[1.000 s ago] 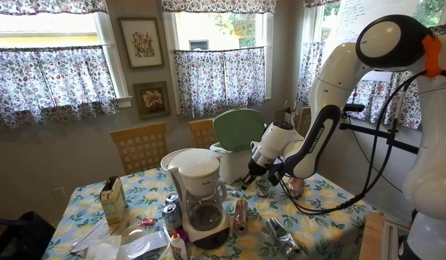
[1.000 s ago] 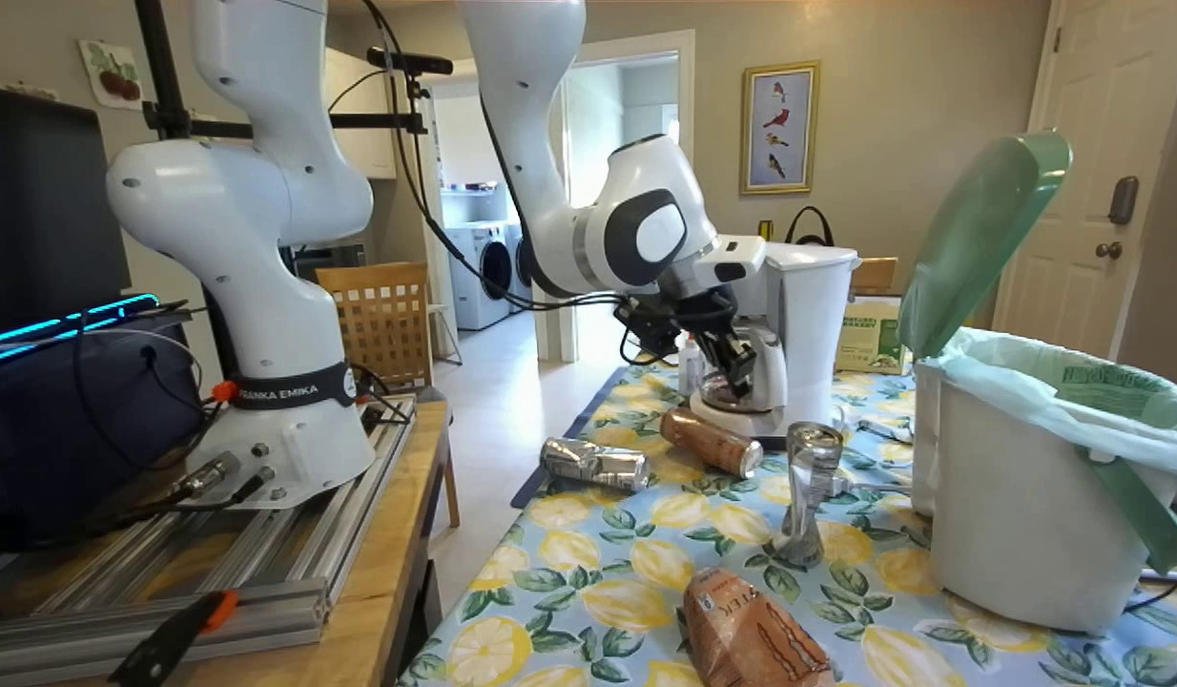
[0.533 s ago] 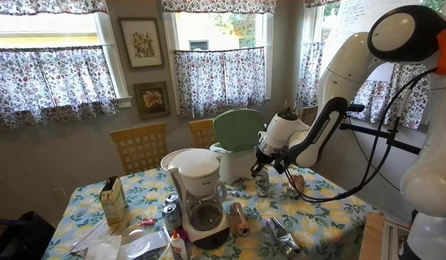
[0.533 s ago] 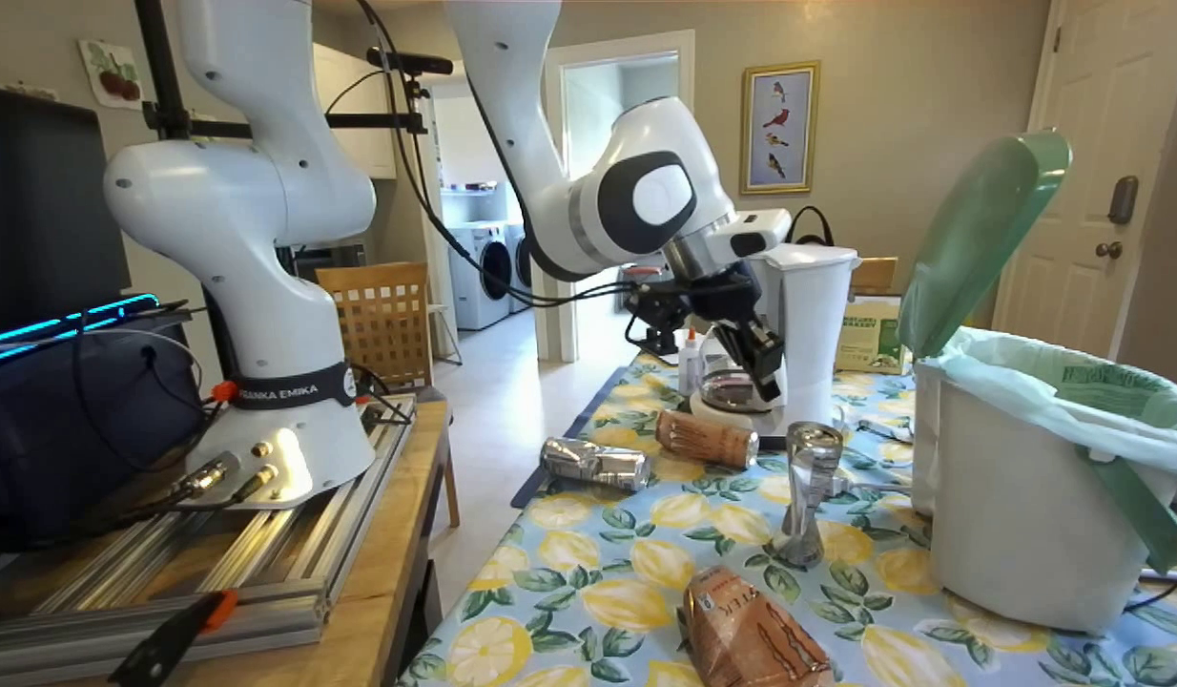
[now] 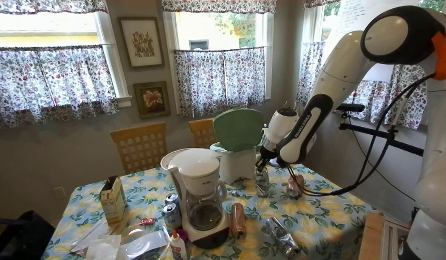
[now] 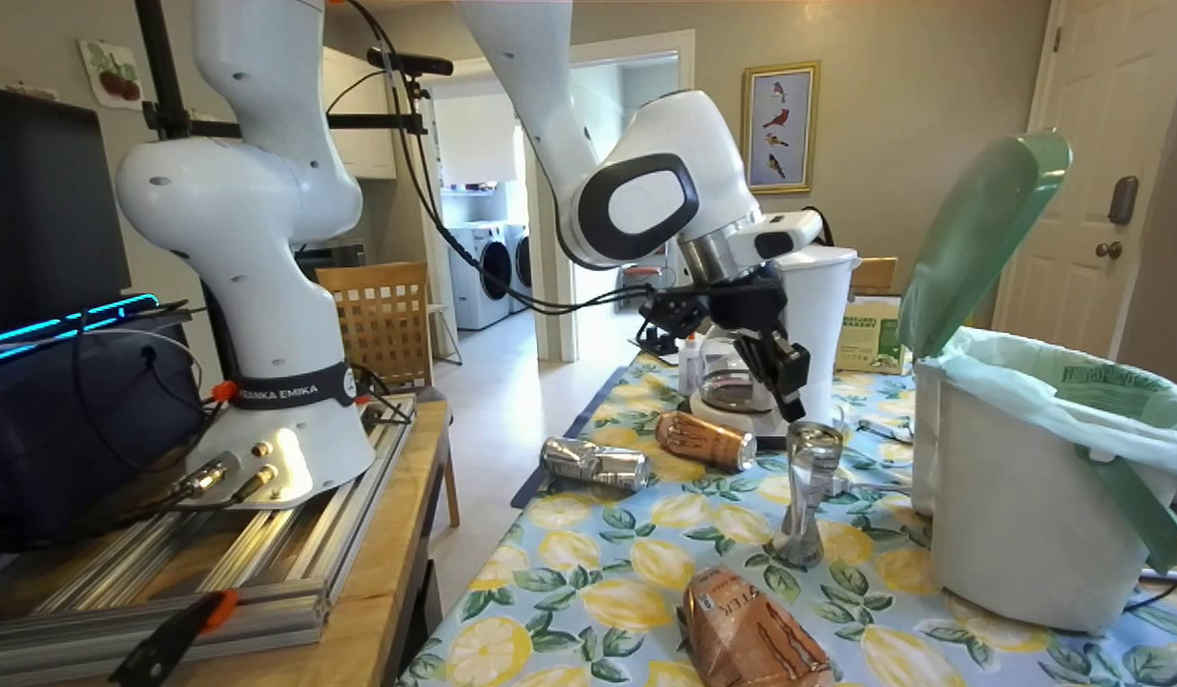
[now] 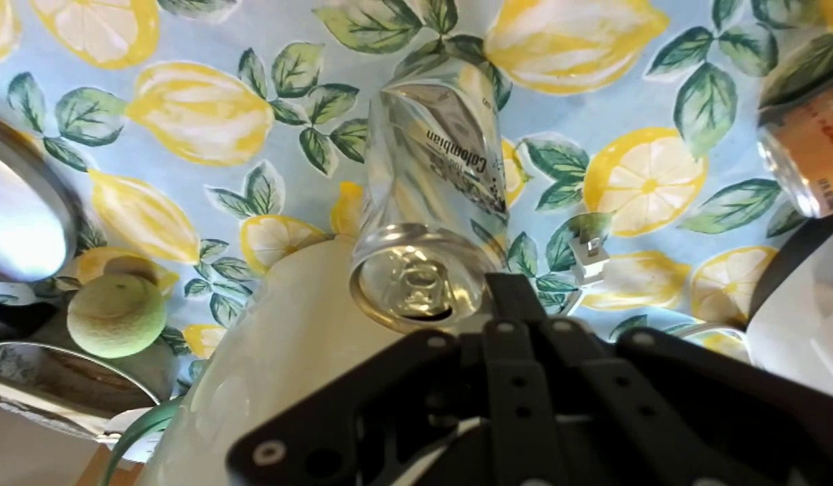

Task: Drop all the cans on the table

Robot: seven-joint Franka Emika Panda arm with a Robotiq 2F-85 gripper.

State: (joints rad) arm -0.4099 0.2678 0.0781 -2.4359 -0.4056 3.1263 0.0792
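Gripper (image 6: 792, 396) narrow, tips tog., hangs nr top of upright dented silver can (image 6: 808, 491); contact unclear. Orange can (image 5: 238, 221) on side nr coffee maker (image 5: 194, 166). Crushed silver can (image 6: 593, 463) on side nr left table (image 6: 646, 563) edge in ext. view; crumpled orange can (image 5: 291, 189) twd back right corner in ext. view; 2 blue-silver cans (image 5: 172, 218) upright beside coffee maker.

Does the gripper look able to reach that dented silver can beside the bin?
Probably yes: the gripper hangs near the silver can, nothing visible between, but its jaws look shut and must open.
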